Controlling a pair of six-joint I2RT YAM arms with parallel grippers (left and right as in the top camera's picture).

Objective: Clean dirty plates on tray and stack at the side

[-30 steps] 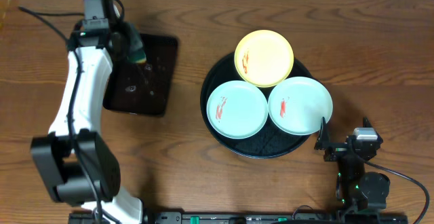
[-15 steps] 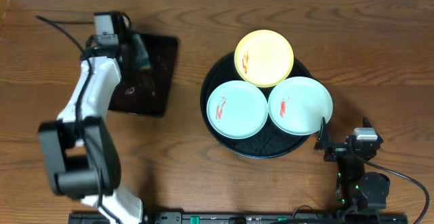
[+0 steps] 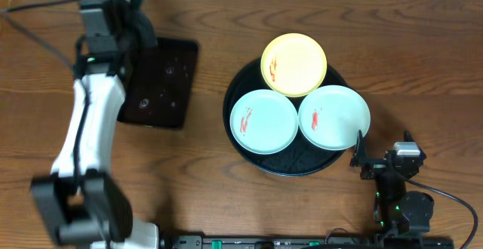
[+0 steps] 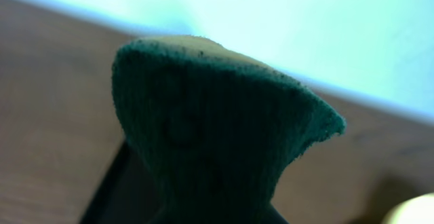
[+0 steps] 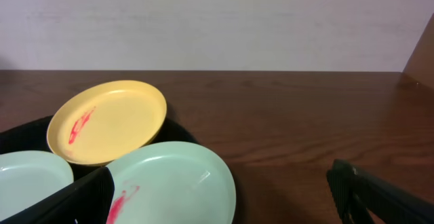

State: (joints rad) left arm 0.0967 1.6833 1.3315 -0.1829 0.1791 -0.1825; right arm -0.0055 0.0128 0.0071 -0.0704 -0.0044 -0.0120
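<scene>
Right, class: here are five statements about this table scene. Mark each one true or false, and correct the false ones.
1. The yellow plate, blue-green plate and white plate all rest on the round black tray. True.
2. The yellow plate is clean. False: it has a red smear.
3. The right gripper is shut on the white plate. False: it is open beside the round tray and holds nothing.
4. The left gripper holds a dark green sponge. True.
5. The rectangular black tray lies on the right arm's side of the round tray. False: it lies on the left arm's side.
</scene>
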